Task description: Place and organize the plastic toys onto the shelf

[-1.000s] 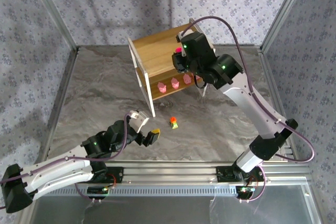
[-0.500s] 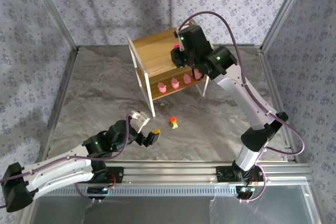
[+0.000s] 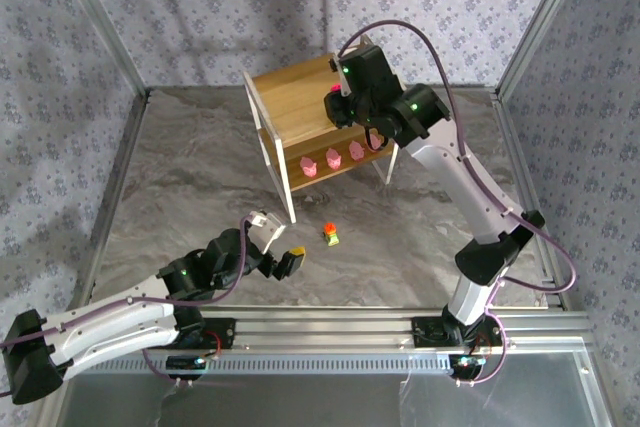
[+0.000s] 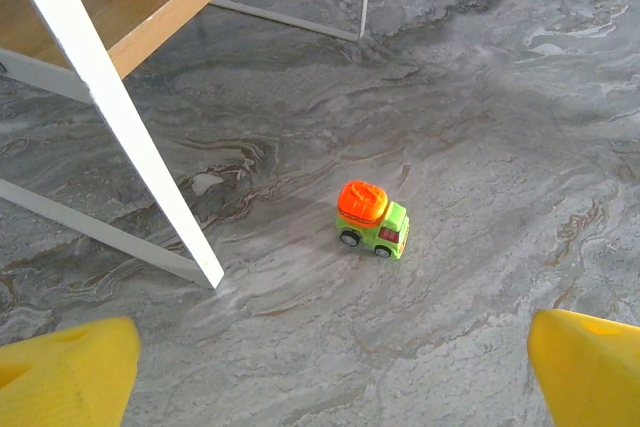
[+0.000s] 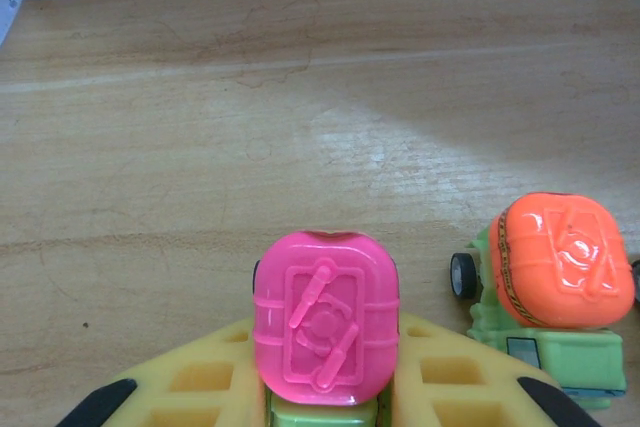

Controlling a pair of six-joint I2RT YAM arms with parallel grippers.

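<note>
Shelf (image 3: pixel 295 97): far centre of the grey table (image 3: pixel 180 177).
Right gripper (image 5: pixel 325 402): over the top tier, clenched on a magenta-topped truck (image 5: pixel 325 317).
Left gripper (image 4: pixel 330 362): low over the table, fingers spread wide.
Pink figures (image 3: pixel 333 158): a row on the lower tier.
Orange-topped truck (image 5: pixel 555 277): top tier, just beside the held one.
Loose truck (image 4: pixel 373 219): on the table near a shelf leg.

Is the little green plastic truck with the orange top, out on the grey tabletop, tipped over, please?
No, the little green plastic truck with the orange top stands upright on its wheels.
</note>
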